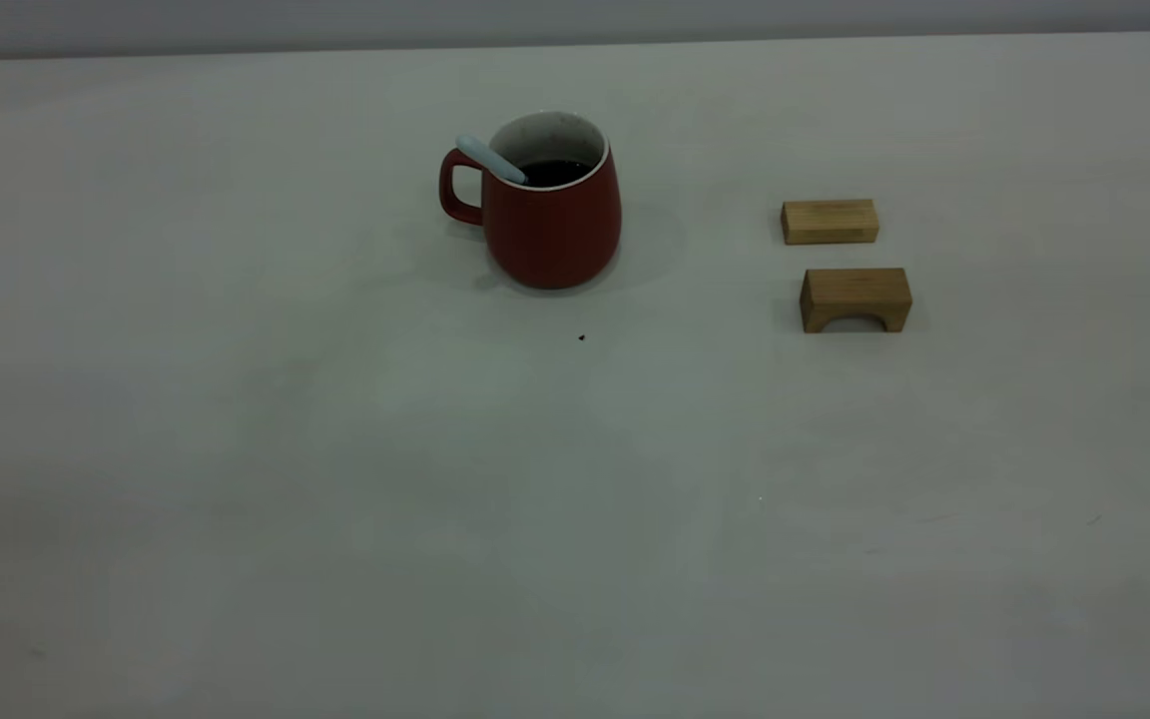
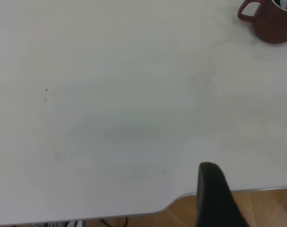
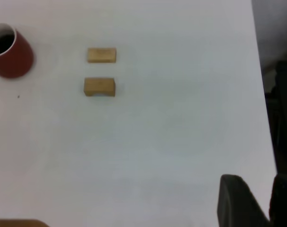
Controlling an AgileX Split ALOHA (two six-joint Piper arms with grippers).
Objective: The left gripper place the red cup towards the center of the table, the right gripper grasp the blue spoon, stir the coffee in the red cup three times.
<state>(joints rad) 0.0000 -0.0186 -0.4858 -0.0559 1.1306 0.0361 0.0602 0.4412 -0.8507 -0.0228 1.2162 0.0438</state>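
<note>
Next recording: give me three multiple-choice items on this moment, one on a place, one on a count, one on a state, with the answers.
1. Where is the blue spoon?
A. flat on the table
B. standing in the red cup
C. on a wooden block

2. How many wooden blocks are on the table?
A. one
B. two
C. three

3. What does the red cup hold?
A. dark coffee
B. nothing
C. milk

Answers:
1 B: its handle leans over the rim on the cup's handle side.
2 B: a plain block and an arched block, right of the cup.
3 A: the coffee shows dark against the white inside.
</note>
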